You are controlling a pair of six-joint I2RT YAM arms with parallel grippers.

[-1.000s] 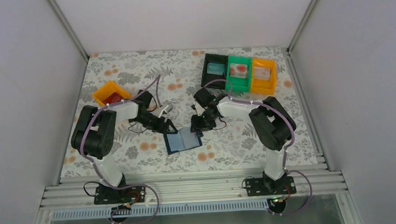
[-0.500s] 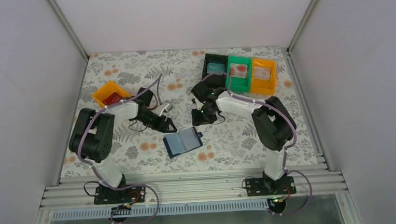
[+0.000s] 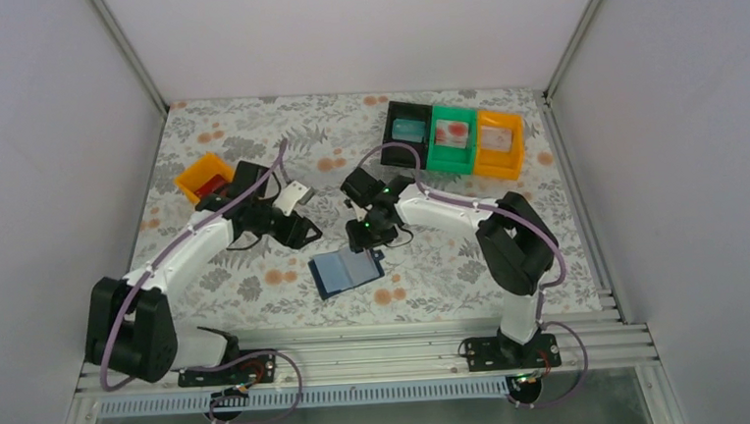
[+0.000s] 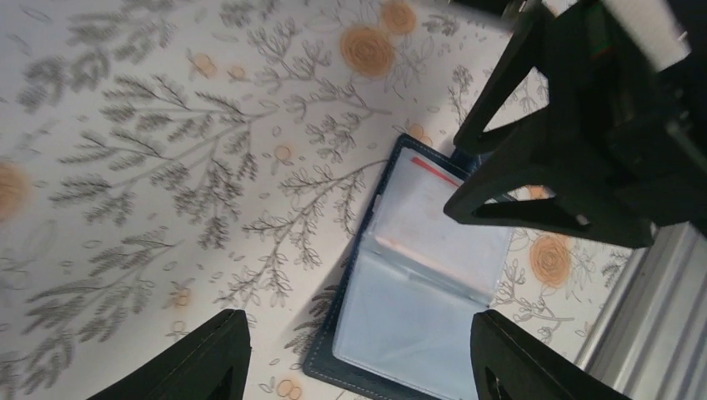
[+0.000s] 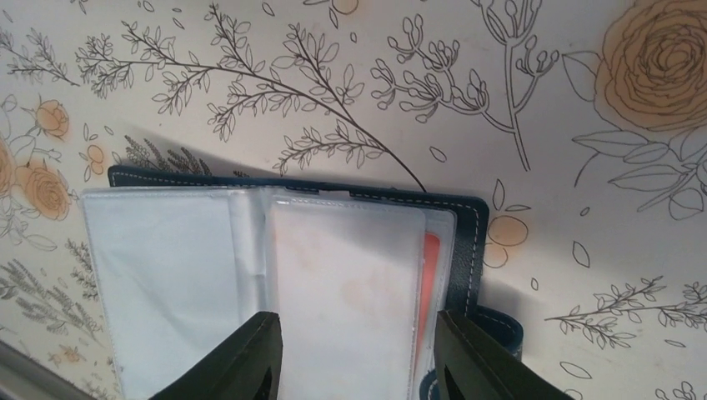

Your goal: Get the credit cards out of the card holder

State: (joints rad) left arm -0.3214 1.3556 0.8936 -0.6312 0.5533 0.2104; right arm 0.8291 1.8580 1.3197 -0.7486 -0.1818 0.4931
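The card holder (image 3: 347, 271) is lying open and flat on the floral table (image 3: 249, 141), toward the near edge, between the two arms. The right gripper (image 5: 357, 325) is hovering right over its clear sleeved page. Its jaws are parted with nothing in them, straddling the sleeve where the edge of a red card (image 5: 431, 267) is peeking out on the side by the closure tab (image 5: 500, 329). The left gripper (image 4: 358, 325) is hanging near the holder, jaws spread wide and empty, not pinning anything down.

Risks, as I'm judging them:
- Nothing is bracing the holder, so a pinch-and-pull on the card is likely dragging the whole wallet along, or lifting it.
- The sleeve looks thin and glossy, so the fingers could be catching film instead of card, or both together, and the card is then not sliding out.
- Only a narrow red strip is showing — little to grip, so a slip is likely.
- Both grippers are working close together, so a bump is possible if the left one is moving in to brace.
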